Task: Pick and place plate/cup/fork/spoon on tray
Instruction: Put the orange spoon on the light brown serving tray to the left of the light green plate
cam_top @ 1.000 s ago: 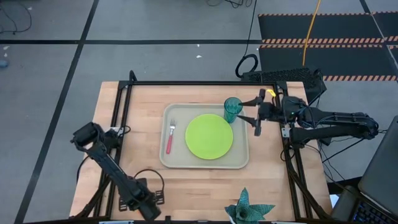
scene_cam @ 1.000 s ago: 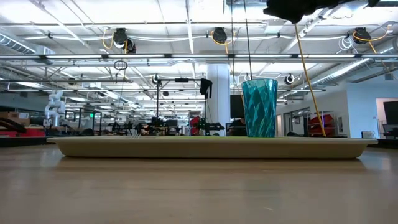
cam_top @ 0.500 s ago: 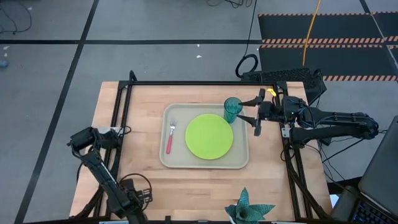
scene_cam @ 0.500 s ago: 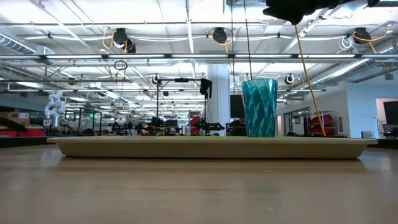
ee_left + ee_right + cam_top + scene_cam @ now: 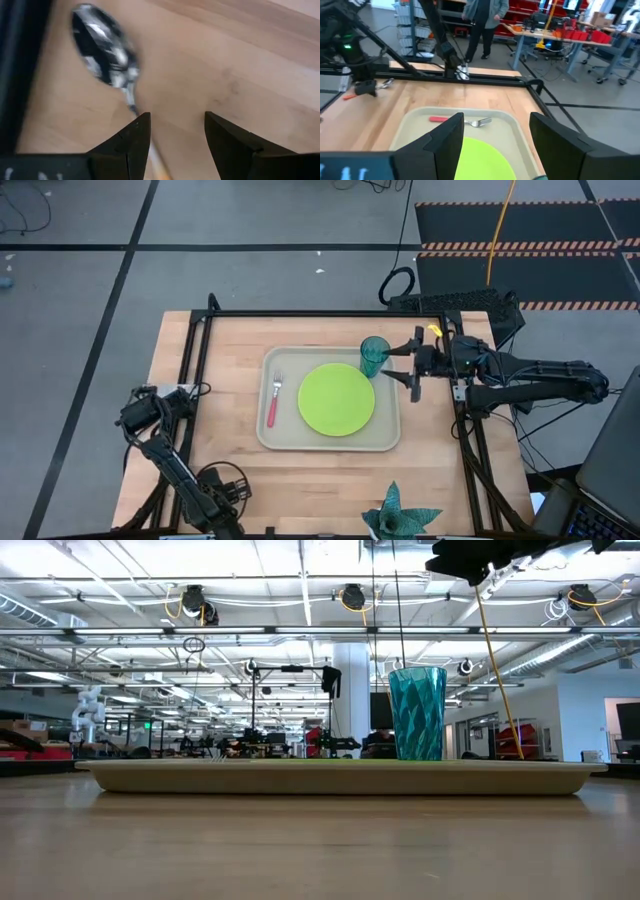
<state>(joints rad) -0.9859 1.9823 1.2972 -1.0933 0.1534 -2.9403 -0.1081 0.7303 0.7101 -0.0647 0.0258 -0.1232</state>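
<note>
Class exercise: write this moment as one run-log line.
tray: holds plate, cup, fork | spoon: on table | left gripper: open over spoon | right gripper: open beside cup

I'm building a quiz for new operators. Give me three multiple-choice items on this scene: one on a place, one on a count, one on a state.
1. Where does the cup stand?
A. on the plate
B. in the tray's corner near the right end effector
C. off the tray

2. How many task items are on the tray?
A. one
B. three
C. four

3. The left end effector is:
A. open over the spoon
B. shut on the fork
C. holding the cup

Key: B, the cup sits inside the tray, near the right end effector; B, cup, plate, fork; A, the left end effector stands open beside the spoon.
</note>
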